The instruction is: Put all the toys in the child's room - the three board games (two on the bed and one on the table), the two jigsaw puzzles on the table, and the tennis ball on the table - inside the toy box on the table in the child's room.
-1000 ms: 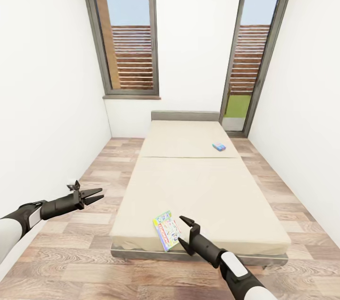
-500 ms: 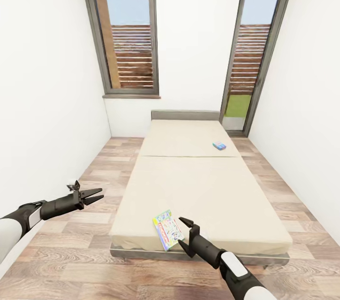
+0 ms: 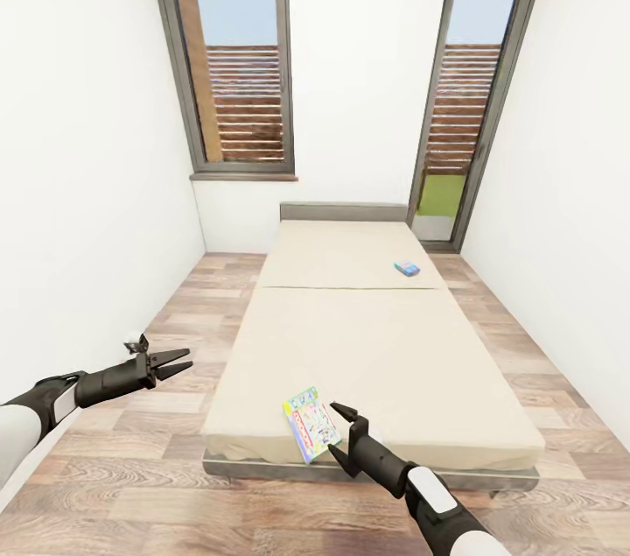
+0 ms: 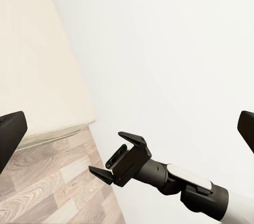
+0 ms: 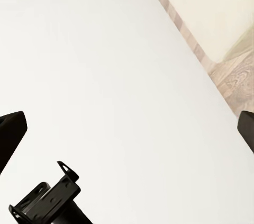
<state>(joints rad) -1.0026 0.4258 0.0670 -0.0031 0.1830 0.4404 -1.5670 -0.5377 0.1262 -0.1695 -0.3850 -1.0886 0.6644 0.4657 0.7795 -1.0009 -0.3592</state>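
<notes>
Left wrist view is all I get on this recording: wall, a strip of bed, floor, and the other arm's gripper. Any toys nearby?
Observer: Yes. In the head view, a green-edged board game lies at the near edge of the bed.
Operator: Is it held?
Observer: No. It lies flat on the mattress, and the right gripper is at its edge with jaws open.
Operator: Any other toy?
Observer: A small blue board game lies farther up, towards the headboard.

Two tall grey-framed windows (image 3: 236,57) in far wall; slatted wooden fence (image 3: 248,105) and grass patch (image 3: 440,195) outside.
</notes>
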